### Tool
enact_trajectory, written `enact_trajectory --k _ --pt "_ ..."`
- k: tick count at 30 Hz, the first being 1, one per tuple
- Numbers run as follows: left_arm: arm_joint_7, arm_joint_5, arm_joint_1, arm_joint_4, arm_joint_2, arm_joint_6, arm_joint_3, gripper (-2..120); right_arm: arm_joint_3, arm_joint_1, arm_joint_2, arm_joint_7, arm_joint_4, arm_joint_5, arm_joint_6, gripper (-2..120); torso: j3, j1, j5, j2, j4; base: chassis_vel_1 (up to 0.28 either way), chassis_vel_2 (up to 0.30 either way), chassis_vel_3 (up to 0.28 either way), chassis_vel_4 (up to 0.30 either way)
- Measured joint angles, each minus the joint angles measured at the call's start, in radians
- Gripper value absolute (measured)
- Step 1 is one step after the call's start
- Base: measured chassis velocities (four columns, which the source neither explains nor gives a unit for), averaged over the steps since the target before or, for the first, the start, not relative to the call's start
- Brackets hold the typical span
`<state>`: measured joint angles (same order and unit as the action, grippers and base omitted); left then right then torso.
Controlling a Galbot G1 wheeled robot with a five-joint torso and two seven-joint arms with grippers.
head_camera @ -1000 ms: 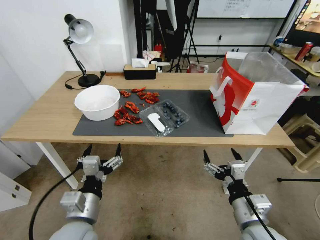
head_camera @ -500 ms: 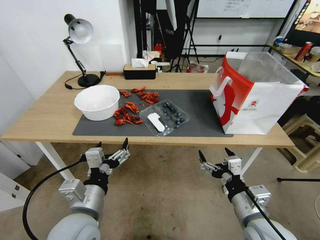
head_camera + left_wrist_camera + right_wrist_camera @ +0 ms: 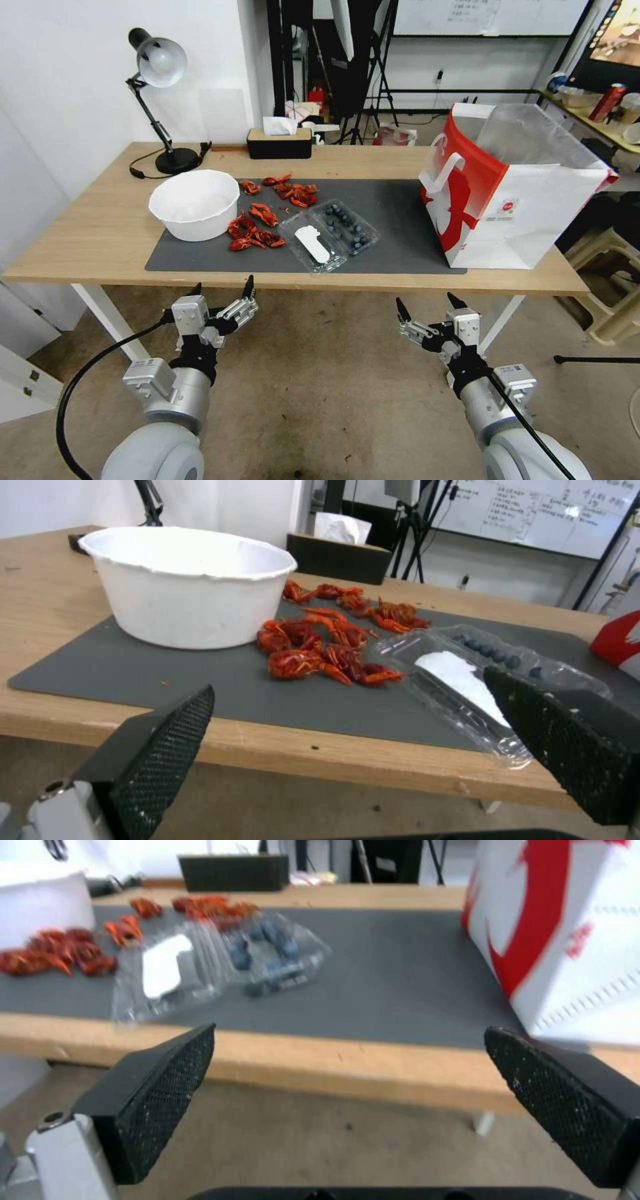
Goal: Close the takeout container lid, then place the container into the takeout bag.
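Both grippers, left gripper (image 3: 222, 289) and right gripper (image 3: 427, 302), gape wide in front of the takeout container (image 3: 329, 236).

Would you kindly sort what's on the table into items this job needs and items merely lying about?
Needed:
- clear plastic clamshell takeout container with blueberries, open
- its white-stickered lid
- red-and-white paper takeout bag

Lying about:
- round white bowl
- red crayfish pieces
- black desk lamp
- black tissue box

Both hands, left hand (image 3: 222, 289) and right hand (image 3: 427, 304), moved nearer the table (image 3: 100, 233).
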<state>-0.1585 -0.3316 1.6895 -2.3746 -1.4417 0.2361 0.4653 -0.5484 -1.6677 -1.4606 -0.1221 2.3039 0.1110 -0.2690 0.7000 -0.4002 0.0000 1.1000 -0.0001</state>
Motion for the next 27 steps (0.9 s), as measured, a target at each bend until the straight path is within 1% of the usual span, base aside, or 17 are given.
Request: enact_trajectory --k 4,7,8,11,12,14,15,16,17,18,19,22,23,25,26,27 --pt "0.013 -0.008 0.001 0.008 0.003 -0.017 0.001 100 0.006 0.062 0.032 -0.004 -0.024 0.029 0.013 100 0.000 0.000 0.0001 0.000 0.0000 0.000 0.000 0.000 0.000" --pt "0.017 -0.005 0.000 0.019 0.002 -0.031 0.005 100 0.017 0.146 0.100 -0.002 -0.065 0.097 0.025 100 0.000 0.000 0.0000 0.000 0.0001 0.000 0.000 0.000 0.000" --pt "0.017 -0.005 0.000 0.019 0.002 -0.031 0.005 100 0.017 0.146 0.100 -0.002 -0.065 0.097 0.025 100 0.000 0.000 0.0000 0.000 0.0001 0.000 0.000 0.000 0.000" --pt "0.018 0.002 0.000 0.034 -0.001 -0.051 0.009 100 0.040 0.224 0.175 -0.004 -0.140 0.181 0.052 100 0.000 0.000 0.0002 0.000 0.0001 0.000 0.000 0.000 0.000" --pt "0.018 0.002 0.000 0.034 -0.001 -0.051 0.009 100 0.040 0.224 0.175 -0.004 -0.140 0.181 0.052 100 0.000 0.000 0.0002 0.000 0.0001 0.000 0.000 0.000 0.000" --pt "0.018 0.003 0.000 0.040 -0.003 -0.057 0.010 100 0.055 0.279 0.212 -0.006 -0.190 0.221 0.069 100 0.000 0.000 0.0002 0.000 0.0001 0.000 0.000 0.000 0.000" --pt "0.019 0.004 0.000 0.044 -0.007 -0.059 0.011 100 0.073 0.330 0.240 -0.002 -0.224 0.261 0.075 100 0.000 0.000 0.0002 0.000 0.0001 0.000 0.000 0.000 0.000" --pt "0.019 0.004 0.000 0.044 -0.007 -0.059 0.011 100 0.073 0.330 0.240 -0.002 -0.224 0.261 0.075 100 0.000 0.000 0.0002 0.000 0.0001 0.000 0.000 0.000 0.000" --pt "0.025 0.008 -0.001 0.048 -0.010 -0.061 0.013 100 0.087 0.360 0.255 0.009 -0.240 0.285 0.075 100 0.000 0.000 0.0003 0.000 -0.0001 0.000 0.000 0.000 0.000" --pt "0.035 0.014 -0.004 0.054 -0.014 -0.068 0.017 100 0.110 0.407 0.276 0.027 -0.263 0.317 0.070 100 0.000 0.000 0.0001 0.000 0.0001 0.000 0.000 0.000 0.000" --pt "0.035 0.014 -0.004 0.054 -0.014 -0.068 0.017 100 0.110 0.407 0.276 0.027 -0.263 0.317 0.070 100 0.000 0.000 0.0001 0.000 0.0001 0.000 0.000 0.000 0.000" --pt "0.047 0.023 -0.011 0.069 -0.027 -0.083 0.022 100 0.189 0.530 0.317 0.079 -0.323 0.388 0.043 100 0.000 0.000 -0.0001 0.000 0.0001 0.000 0.000 0.000 0.000" --pt "0.047 0.023 -0.011 0.069 -0.027 -0.083 0.022 100 0.189 0.530 0.317 0.079 -0.323 0.388 0.043 100 0.000 0.000 -0.0001 0.000 0.0001 0.000 0.000 0.000 0.000" --pt "0.048 0.025 -0.011 0.070 -0.033 -0.085 0.023 100 0.240 0.597 0.329 0.126 -0.353 0.411 0.002 100 0.000 0.000 0.0002 0.000 0.0003 0.000 0.000 0.000 0.000" --pt "0.048 0.025 -0.011 0.070 -0.033 -0.085 0.023 100 0.240 0.597 0.329 0.126 -0.353 0.411 0.002 100 0.000 0.000 0.0002 0.000 0.0003 0.000 0.000 0.000 0.000" --pt "0.048 0.027 -0.011 0.072 -0.035 -0.089 0.023 100 0.264 0.632 0.333 0.161 -0.365 0.412 -0.045 100 0.000 0.000 0.0000 0.000 0.0002 0.000 0.000 0.000 0.000"
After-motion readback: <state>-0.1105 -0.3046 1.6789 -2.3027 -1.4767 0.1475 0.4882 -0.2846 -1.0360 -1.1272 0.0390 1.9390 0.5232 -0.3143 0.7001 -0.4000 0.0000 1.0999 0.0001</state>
